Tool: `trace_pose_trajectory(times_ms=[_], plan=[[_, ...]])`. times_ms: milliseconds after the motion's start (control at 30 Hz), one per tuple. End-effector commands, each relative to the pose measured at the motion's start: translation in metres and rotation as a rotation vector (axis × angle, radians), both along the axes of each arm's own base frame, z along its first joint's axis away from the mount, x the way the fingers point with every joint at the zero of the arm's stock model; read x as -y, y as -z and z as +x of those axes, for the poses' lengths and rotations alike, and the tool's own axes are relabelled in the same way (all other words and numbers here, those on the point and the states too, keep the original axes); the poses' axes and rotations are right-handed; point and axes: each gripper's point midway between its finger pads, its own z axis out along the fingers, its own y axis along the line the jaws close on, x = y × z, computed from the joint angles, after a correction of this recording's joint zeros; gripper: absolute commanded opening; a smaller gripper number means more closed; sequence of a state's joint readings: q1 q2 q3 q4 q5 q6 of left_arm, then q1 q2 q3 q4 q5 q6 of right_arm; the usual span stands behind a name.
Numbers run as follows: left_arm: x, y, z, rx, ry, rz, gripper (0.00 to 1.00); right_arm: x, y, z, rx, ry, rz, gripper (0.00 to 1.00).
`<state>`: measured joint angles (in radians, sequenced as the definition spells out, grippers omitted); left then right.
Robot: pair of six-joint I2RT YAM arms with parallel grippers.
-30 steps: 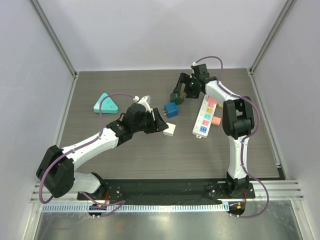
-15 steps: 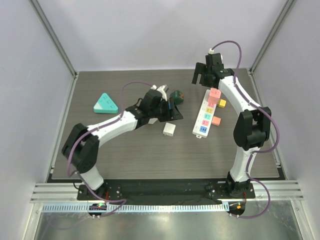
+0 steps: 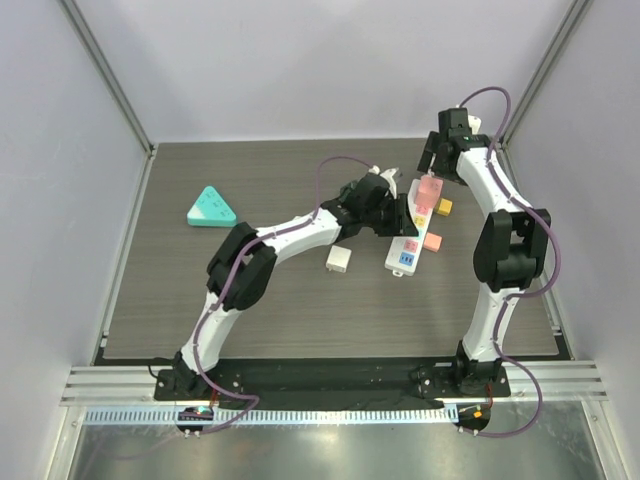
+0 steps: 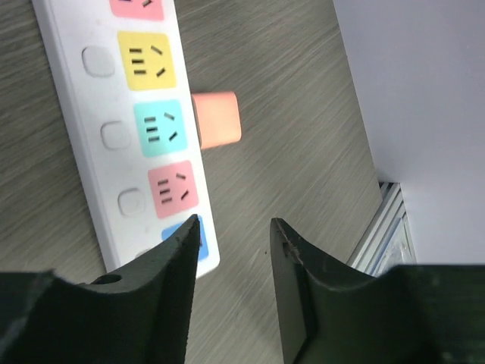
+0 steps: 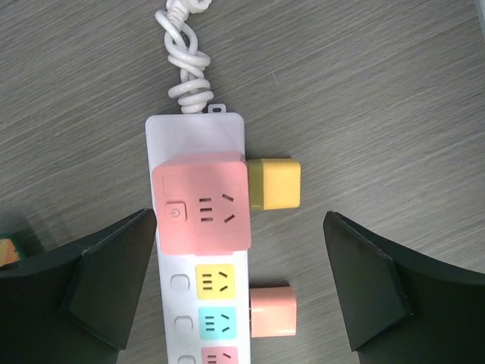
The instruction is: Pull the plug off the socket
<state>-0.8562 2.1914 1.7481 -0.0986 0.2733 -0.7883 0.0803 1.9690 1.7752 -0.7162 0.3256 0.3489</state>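
Right wrist view shows the pink plug (image 5: pixel 201 202) seated on the strip (image 5: pixel 197 133); left wrist view misses it. Right jaws gape wide, left jaws partly open, both empty.

a lab test cell: plain pale walls (image 3: pixel 300 60) (aluminium framing (image 3: pixel 107 75) at the corners) boxing a grey tabletop (image 3: pixel 340 310).

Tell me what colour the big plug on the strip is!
The big plug is pink, clearest in the right wrist view.
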Motion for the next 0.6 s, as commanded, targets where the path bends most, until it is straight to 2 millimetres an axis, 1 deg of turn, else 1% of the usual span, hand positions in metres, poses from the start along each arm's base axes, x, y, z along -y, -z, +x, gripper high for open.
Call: trace_pose_trajectory(times_ms=[0,33,100,167,200,233,267,300,333,400,467,533,567], plan=[[0.018,-0.009,0.016,0.006,0.024,-0.045,0.42,-0.007,-0.01,0.013,0.029,-0.04,0.016,0.97],[0.021,-0.005,0.017,-0.007,0.027,-0.045,0.41,-0.009,-0.003,0.014,0.016,-0.047,0.019,0.98],[0.028,0.009,0.021,-0.039,0.023,-0.042,0.41,-0.013,0.004,0.015,-0.001,-0.072,0.03,0.97],[0.034,0.013,0.023,-0.051,0.023,-0.049,0.41,-0.013,0.013,0.015,-0.019,-0.074,0.033,0.97],[0.035,0.024,0.024,-0.068,0.02,-0.041,0.41,-0.014,0.015,0.015,-0.025,-0.078,0.033,0.98],[0.034,0.03,0.025,-0.079,0.015,-0.029,0.41,-0.014,0.017,0.015,-0.027,-0.084,0.035,0.97],[0.035,0.031,0.027,-0.078,0.012,-0.028,0.41,-0.014,0.022,0.015,-0.034,-0.08,0.034,0.97],[0.035,0.04,0.027,-0.087,0.003,-0.012,0.41,-0.013,0.023,0.015,-0.037,-0.078,0.032,0.98],[0.034,0.044,0.029,-0.089,-0.002,-0.004,0.41,-0.013,0.025,0.016,-0.039,-0.078,0.029,0.97],[0.035,0.049,0.028,-0.097,-0.006,0.003,0.41,-0.011,0.028,0.017,-0.044,-0.079,0.031,0.97],[0.032,0.061,0.027,-0.116,-0.013,0.022,0.39,-0.011,0.03,0.019,-0.045,-0.083,0.045,0.96],[0.029,0.067,0.026,-0.13,-0.02,0.034,0.37,-0.013,0.033,0.019,-0.048,-0.089,0.055,0.95],[0.026,0.075,0.025,-0.141,-0.027,0.051,0.36,-0.015,0.034,0.02,-0.046,-0.092,0.064,0.94]])
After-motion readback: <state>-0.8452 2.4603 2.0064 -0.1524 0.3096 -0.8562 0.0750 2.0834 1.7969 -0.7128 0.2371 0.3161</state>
